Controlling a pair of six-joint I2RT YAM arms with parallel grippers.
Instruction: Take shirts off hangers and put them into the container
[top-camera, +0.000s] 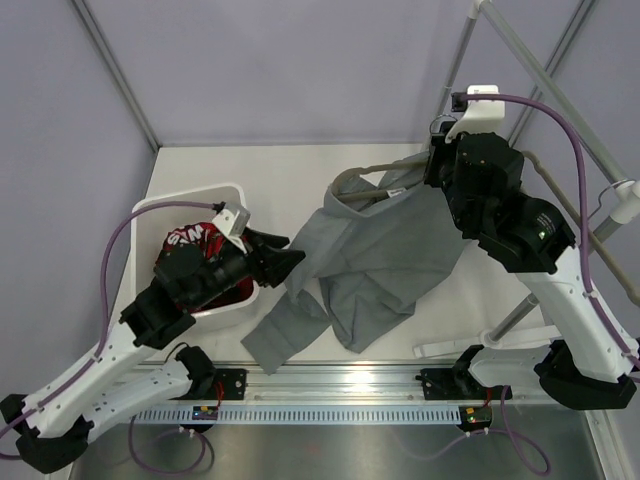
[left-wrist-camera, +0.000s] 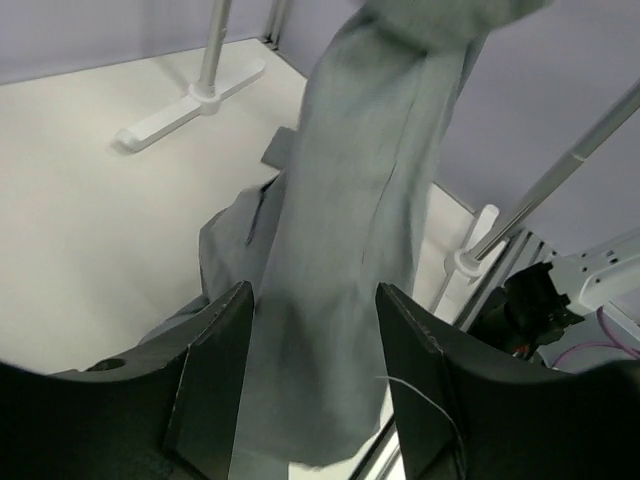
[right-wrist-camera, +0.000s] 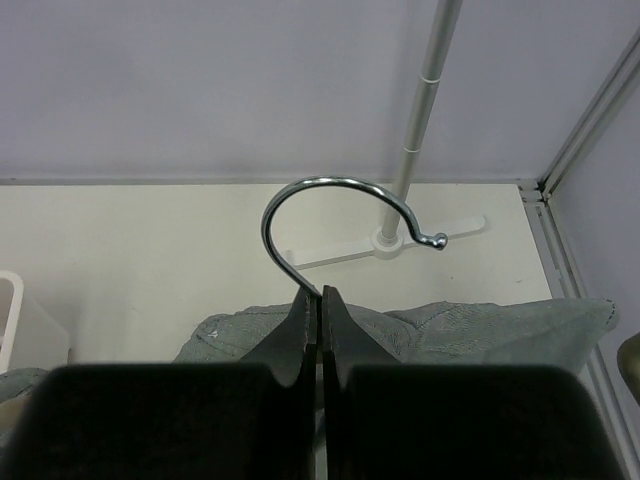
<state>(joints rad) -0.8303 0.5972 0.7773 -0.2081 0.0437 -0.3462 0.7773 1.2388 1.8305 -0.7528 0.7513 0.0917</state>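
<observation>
Gripping the hanger (right-wrist-camera: 335, 180) by its silver hook, the right end effector (right-wrist-camera: 318, 300) is clamped shut. Grey shirt (top-camera: 385, 260) hangs from it, trailing onto the worktop (top-camera: 290, 170). Left end effector (left-wrist-camera: 312, 300) stands open around hanging cloth. Red shirt (top-camera: 195, 238) lies in the container (top-camera: 190, 193).

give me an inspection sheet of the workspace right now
surface: white table, grey shirt's lower end resting on it
job's things: grey shirt hangs from the hanger; red shirt in the container
clutter: nothing seen
grippers: left gripper open, grey cloth between its fingers; right gripper shut on the hanger's hook
cables: purple cables along both arms
surroundings: white rack poles at the right, pale walls
</observation>
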